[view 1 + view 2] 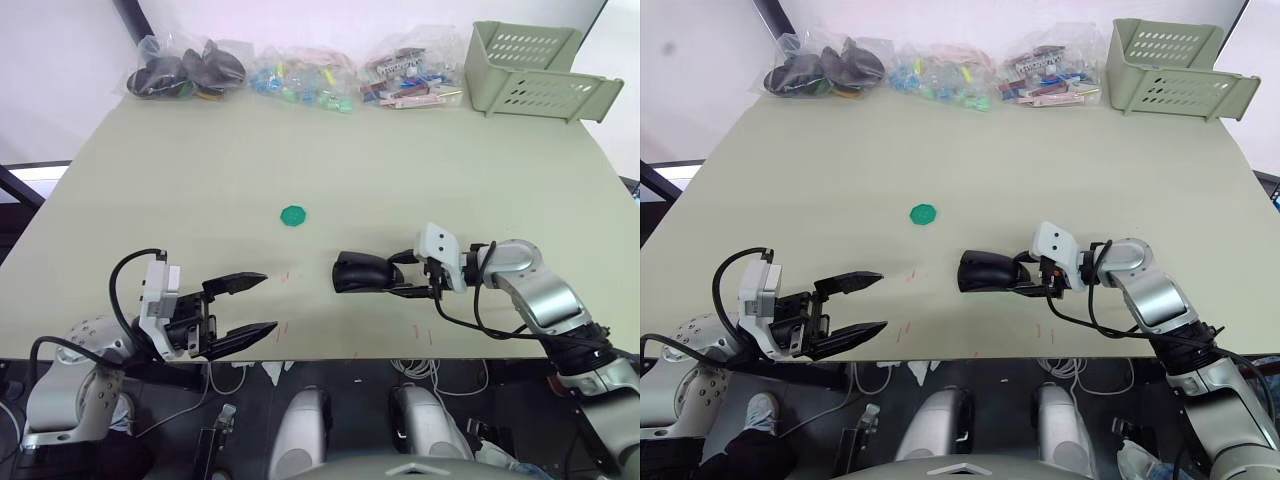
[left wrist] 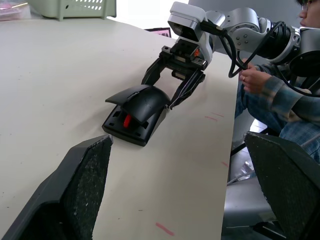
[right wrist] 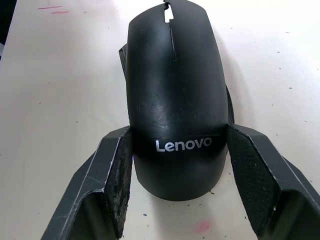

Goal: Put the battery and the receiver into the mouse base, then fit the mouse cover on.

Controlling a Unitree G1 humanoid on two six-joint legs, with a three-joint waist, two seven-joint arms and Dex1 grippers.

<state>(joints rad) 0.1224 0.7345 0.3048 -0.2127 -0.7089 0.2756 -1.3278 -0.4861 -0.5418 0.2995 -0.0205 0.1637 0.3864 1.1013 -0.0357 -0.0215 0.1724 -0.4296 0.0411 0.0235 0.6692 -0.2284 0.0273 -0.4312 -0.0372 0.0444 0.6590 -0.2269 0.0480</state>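
While the left gripper (image 1: 247, 305) just hangs at the lower left of the frame with its fingers spread wide and nothing in them, the right gripper (image 1: 398, 275) at lower centre-right is pinching the mouse cover (image 3: 174, 95) from both sides, pads squeezed against the lettered end. That cover sits on top of the mouse base (image 2: 131, 128), but it's tilted, not seated flat, since the left wrist view shows the front end lifted with a red part peeking out underneath. Both shells sit on the table (image 1: 400, 170) near its front edge. A bit further back, centre frame, there's a small green disc (image 1: 293, 215). Along the far edge are plastic bags (image 1: 300, 75) of parts and, upper right, a pale green basket (image 1: 530, 65).
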